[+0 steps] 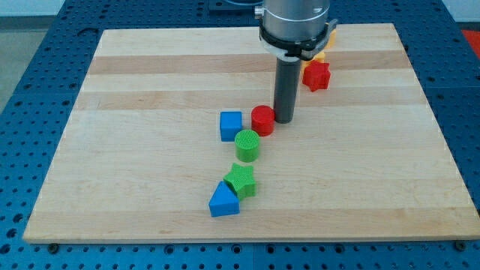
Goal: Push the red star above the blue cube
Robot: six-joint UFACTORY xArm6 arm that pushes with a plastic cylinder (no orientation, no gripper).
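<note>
The red star (316, 75) lies near the view's top, right of centre, on the wooden board (150, 90). The blue cube (231, 125) sits near the board's middle, well to the lower left of the star. My tip (284, 119) rests on the board between them, touching or almost touching the right side of a red cylinder (262, 120) that stands just right of the blue cube. The star is up and to the right of my tip, just beside the rod.
A green cylinder (247, 145) sits just below the red cylinder. A green star (241, 180) and a blue triangular block (223, 201) lie further down. A yellow-orange block (325, 46) peeks out behind the arm near the top edge.
</note>
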